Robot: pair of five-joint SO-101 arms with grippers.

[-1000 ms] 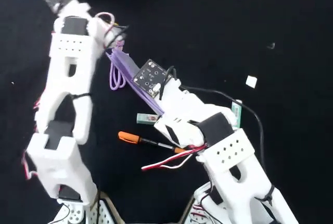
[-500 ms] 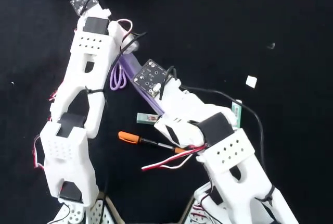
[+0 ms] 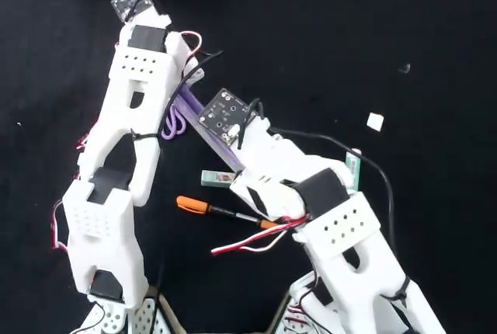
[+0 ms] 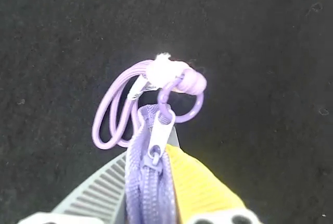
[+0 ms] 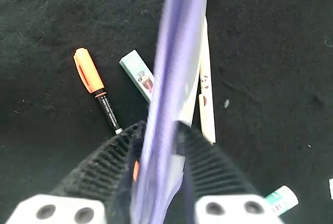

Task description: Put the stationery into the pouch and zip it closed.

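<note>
A purple pouch point(image 3: 192, 107) is stretched edge-up between both arms. My left gripper point(image 3: 185, 93) is shut on its far end, beside the zipper pull point(image 4: 157, 136) and the purple cord loop point(image 4: 110, 120). My right gripper point(image 5: 158, 135) is opening at the pouch's point(image 5: 179, 41) near end. On the black table lie an orange-capped marker point(image 3: 194, 205), a small green box point(image 3: 217, 178) and a cream pen point(image 5: 206, 99), all close under the pouch. A green-and-white tube point(image 5: 281, 199) lies further off by the right arm.
A small white piece point(image 3: 375, 122) lies on the black cloth to the right. Red and white wires point(image 3: 248, 242) hang from the right arm over the marker's tip. The far right of the table is open.
The left arm has swung to the right and toward the right arm, now gripping the pouch end. The visible stretch of pouch between the grippers is shorter. The right arm has kept still.
</note>
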